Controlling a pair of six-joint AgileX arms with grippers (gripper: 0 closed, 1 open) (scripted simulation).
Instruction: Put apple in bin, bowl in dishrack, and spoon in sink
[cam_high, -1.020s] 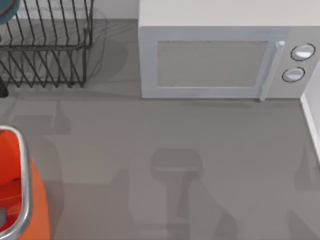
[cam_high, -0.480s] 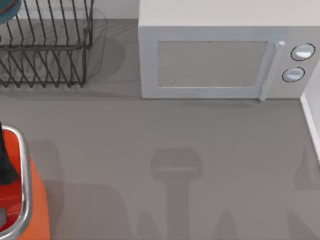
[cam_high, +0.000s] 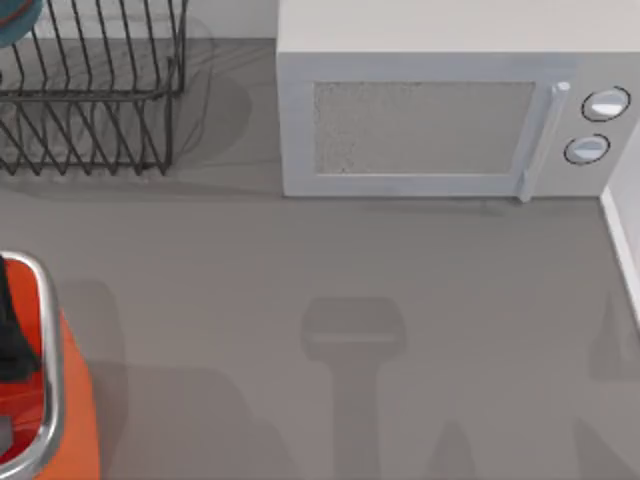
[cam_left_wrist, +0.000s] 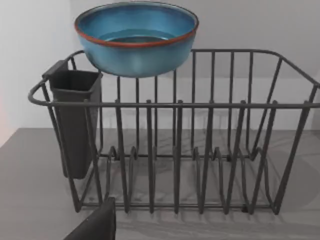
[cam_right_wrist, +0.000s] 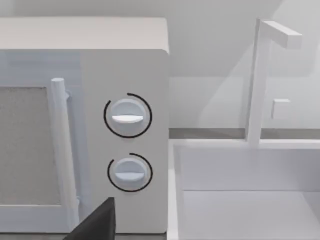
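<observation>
resting: glossy round bowl (cam_left_wrist: 136, 37) atop thin-wire dishrack (cam_left_wrist: 200, 150).

The grey surface (cam_high: 330, 280) carries the dishrack (cam_high: 90, 100) at its back left and a white microwave (cam_high: 440, 110) just right of it. The orange bin (cam_high: 45, 400) stands at the front left, and a sink (cam_right_wrist: 250, 200) lies beside the microwave on the right.

teal bowl (cam_left_wrist: 136, 37), dark dishrack (cam_left_wrist: 200, 150), orange bin (cam_high: 72, 410)
</observation>
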